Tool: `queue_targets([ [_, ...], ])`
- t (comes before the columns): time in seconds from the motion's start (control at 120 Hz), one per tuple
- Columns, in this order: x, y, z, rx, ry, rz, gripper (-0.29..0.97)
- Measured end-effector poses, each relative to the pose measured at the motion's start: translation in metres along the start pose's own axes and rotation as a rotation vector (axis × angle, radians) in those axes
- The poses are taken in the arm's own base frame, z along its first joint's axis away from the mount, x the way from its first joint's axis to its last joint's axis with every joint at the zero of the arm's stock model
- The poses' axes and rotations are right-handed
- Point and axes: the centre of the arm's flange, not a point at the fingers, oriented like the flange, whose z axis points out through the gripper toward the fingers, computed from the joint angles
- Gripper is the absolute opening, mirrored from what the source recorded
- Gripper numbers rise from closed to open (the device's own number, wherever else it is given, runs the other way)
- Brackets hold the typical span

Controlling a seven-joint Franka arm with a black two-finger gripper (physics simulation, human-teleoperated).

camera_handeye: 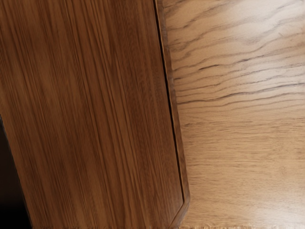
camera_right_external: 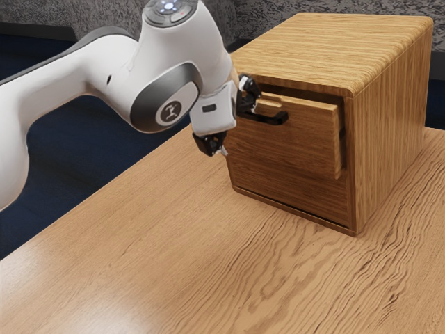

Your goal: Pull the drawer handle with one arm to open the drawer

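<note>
A light wooden cabinet (camera_right_external: 389, 104) stands on the table, its darker drawer front (camera_right_external: 299, 142) sticking a little way out of the opening. Across the top of that front runs a black bar handle (camera_right_external: 274, 117). My gripper (camera_right_external: 247, 99) is at the handle's end nearer the exterior view's left, with its black fingers spread apart. In the wrist view the dark wood drawer front (camera_handeye: 86, 114) lies right under my hand, beside the lighter table top (camera_handeye: 238, 119).
The wooden table (camera_right_external: 208, 264) stretches in front of the cabinet toward the near edge. My white arm (camera_right_external: 104, 76) comes in from the exterior view's left, over the table's far edge and dark floor.
</note>
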Motion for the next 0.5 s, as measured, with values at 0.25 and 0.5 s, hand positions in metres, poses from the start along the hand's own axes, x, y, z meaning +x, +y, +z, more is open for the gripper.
queue_targets([
  [0.25,-0.046,0.123,-0.081,-0.09,-0.09,-0.11,0.68],
  [0.5,-0.071,0.145,-0.301,-0.043,0.121,-0.599,0.66],
])
